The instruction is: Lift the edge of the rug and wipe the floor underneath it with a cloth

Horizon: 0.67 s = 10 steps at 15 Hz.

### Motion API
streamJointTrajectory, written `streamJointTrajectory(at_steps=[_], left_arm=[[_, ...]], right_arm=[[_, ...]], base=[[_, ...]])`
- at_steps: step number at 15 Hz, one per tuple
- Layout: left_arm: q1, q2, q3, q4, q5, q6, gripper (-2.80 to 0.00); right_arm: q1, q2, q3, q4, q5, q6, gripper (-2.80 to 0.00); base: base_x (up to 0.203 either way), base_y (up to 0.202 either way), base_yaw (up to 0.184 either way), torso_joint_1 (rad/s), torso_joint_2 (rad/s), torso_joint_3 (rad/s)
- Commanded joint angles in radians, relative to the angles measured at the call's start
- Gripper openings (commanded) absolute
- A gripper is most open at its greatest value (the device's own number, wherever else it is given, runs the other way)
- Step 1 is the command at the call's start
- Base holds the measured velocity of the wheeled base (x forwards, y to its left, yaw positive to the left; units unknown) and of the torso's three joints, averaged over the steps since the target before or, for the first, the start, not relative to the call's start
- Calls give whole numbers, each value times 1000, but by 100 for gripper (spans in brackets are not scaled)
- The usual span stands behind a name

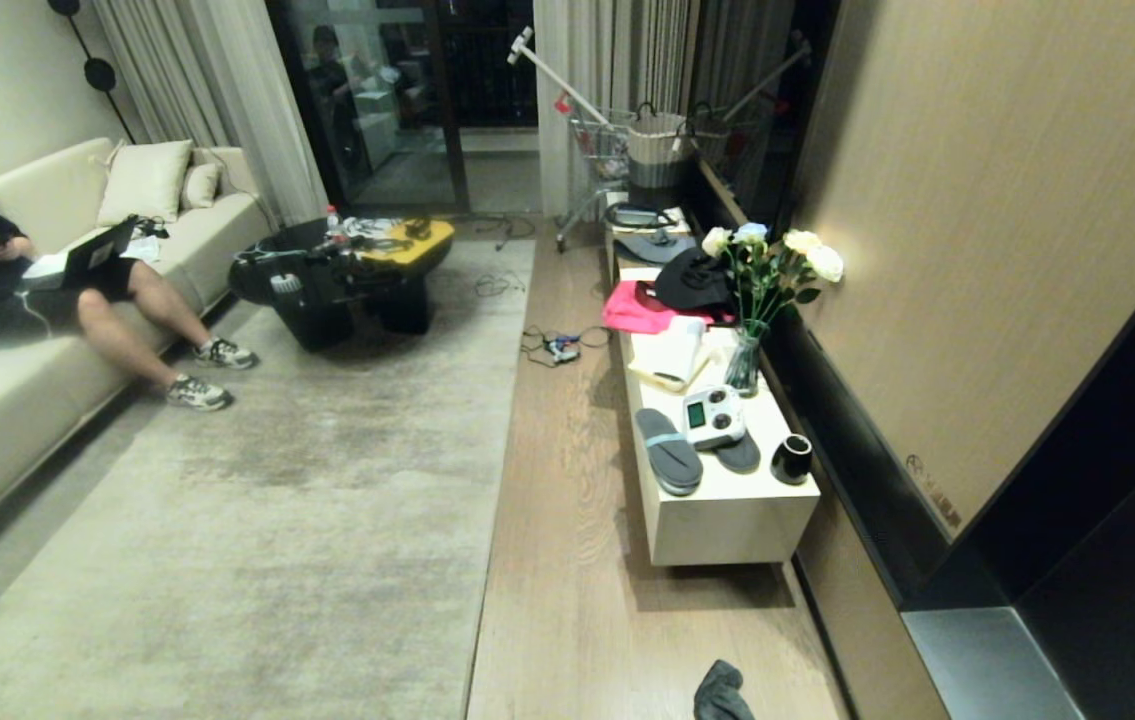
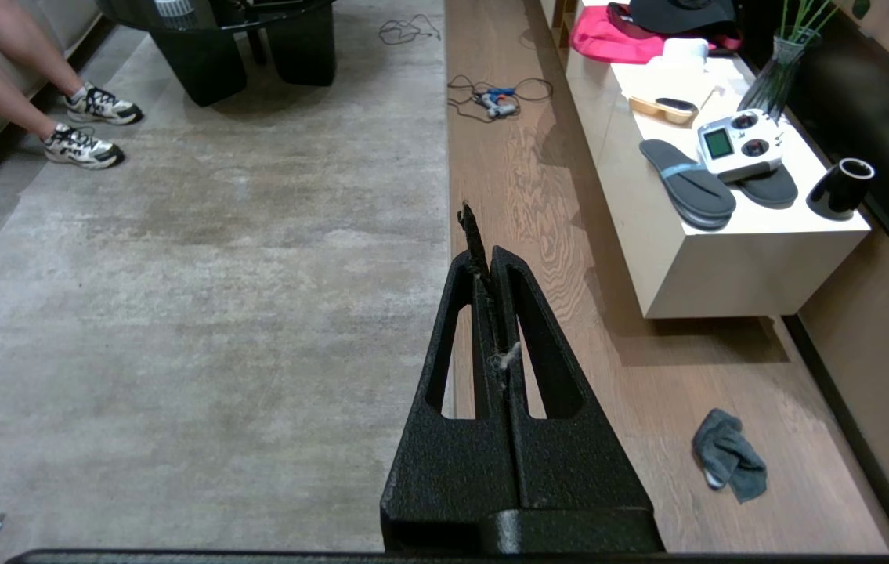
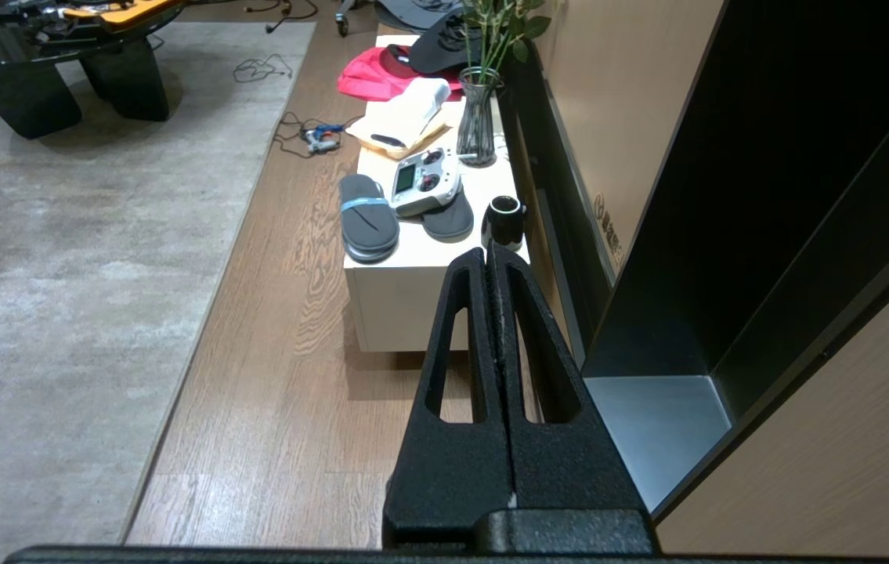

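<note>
Living-room floor (image 1: 567,560): cloth (image 2: 728,454) is lying bare on the planks near the cabinet (image 1: 727,510) corner, well apart from the rug edge (image 1: 502,420). Both grippers, left (image 2: 483,254) and right (image 3: 489,262), are hanging with jaws pressed together, the right one empty, the left with a thin dark strip sticking out past its tips. Cloth looks soft, light: pinch a fold. Rug looks heavy, floppy: grab its border.

Neither arm shows in the head view. The left gripper (image 2: 489,262) appears in its own wrist view, rising from the bottom centre of the frame to a point near the middle; its two black fingers (image 2: 452,345) are pressed together along their whole length, with a thin dark strip sticking out past the tips and a wisp of pale fluff caught in the seam. The right gripper (image 3: 487,254) fills the same lower-centre place in the right wrist view, its fingers (image 3: 538,352) likewise closed flat against each other, holding nothing.
</note>
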Motion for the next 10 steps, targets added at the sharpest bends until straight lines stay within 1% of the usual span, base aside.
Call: streamJointTrajectory(at_steps=[1,10], left_arm=[[-1,0,0,1,0,0,-280],[1,0,0,1,0,0,-280]], right_arm=[[1,1,0,0,0,0,-280],[0,1,0,0,0,0,-280]], base=[[0,0,0,0,0,0],[0,0,0,0,0,0]])
